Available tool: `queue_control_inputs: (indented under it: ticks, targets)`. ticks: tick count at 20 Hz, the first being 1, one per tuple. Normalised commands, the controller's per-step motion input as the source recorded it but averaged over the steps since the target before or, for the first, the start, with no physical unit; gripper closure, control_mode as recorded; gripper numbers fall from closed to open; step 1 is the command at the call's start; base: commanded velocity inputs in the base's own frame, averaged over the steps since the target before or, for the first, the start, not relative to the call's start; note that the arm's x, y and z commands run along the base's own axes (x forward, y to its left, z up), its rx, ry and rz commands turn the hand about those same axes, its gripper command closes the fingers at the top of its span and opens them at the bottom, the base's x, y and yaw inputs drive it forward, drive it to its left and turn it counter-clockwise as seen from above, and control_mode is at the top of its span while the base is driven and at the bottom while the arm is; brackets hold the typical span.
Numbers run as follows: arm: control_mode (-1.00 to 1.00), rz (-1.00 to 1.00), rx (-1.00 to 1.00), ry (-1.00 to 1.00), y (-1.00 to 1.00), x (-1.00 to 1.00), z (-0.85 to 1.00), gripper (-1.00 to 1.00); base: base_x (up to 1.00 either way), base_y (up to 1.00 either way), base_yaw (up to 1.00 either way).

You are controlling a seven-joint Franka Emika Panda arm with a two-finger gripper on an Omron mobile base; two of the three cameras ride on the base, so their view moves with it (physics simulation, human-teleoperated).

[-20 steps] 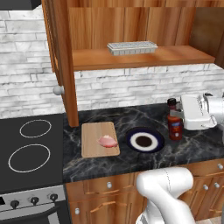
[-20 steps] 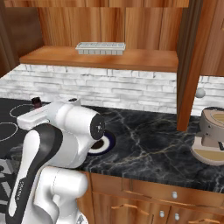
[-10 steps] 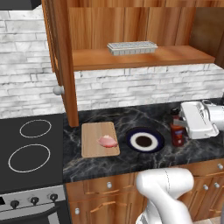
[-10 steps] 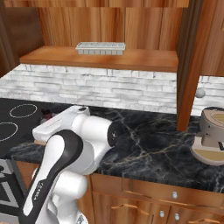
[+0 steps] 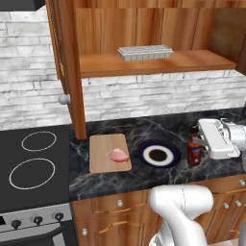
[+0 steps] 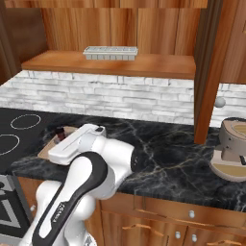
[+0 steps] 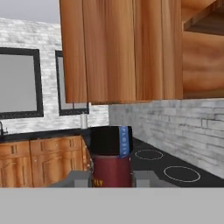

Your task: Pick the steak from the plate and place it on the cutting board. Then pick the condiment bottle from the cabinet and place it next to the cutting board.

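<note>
Here, at the dark marble counter (image 5: 144, 132), my pincer (image 5: 201, 142) is pinched on the condiment bottle (image 5: 194, 149), its two fingers pressed against the glass from either side. In the hand view the bottle (image 7: 111, 162) rises upright between my fingertips (image 7: 80, 178), black cap up, a strip of blue on its side. From the left base view the bottle is down at counter level to the right of the plate (image 5: 159, 154), just beside its navy rim; whether its base touches the marble I cannot tell. The steak (image 5: 118, 155) lies flat on the cutting board (image 5: 109, 153), toward the board's right half, and the board sits on the counter to the left of the plate, near it but apart. The plate carries nothing. Left of the board is the black stove top (image 5: 33, 161) with its white ring burners. Above the counter the cabinet (image 5: 144, 43) stands open, a pale grey tray (image 5: 145, 52) resting on its shelf. In the right base view my white arm crosses in front of the board (image 6: 50, 146), and the bottle's dark cap (image 6: 59, 133) shows just behind it. A beige coffee machine (image 6: 233, 149) sits at the far right of the counter
</note>
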Motion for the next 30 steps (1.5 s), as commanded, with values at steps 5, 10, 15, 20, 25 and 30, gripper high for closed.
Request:
queue_control_inputs:
  ticks: [5, 10, 15, 20, 25, 30]
  targets:
    - [-1.00, 0.00, 0.08, -0.02, -0.09, -0.01, -0.16, 1.00, 0.00, 0.00, 0.00]
    - [-1.00, 0.00, 0.01, -0.01, -0.11, -0.03, 0.00, 1.00, 0.00, 0.00, 0.00]
    - [-1.00, 0.00, 0.00, 0.00, -0.12, -0.01, -0.01, 1.00, 0.00, 0.00, 0.00]
    - [-1.00, 0.00, 0.00, 0.00, -0.15, 0.00, -0.07, 1.00, 0.00, 0.00, 0.00]
    - [-1.00, 0.00, 0.00, 0.00, -0.16, 0.00, -0.14, 1.00, 0.00, 0.00, 0.00]
    - [-1.00, 0.00, 0.00, -0.02, -0.21, 0.04, -0.21, 1.00, 0.00, 0.00, 0.00]
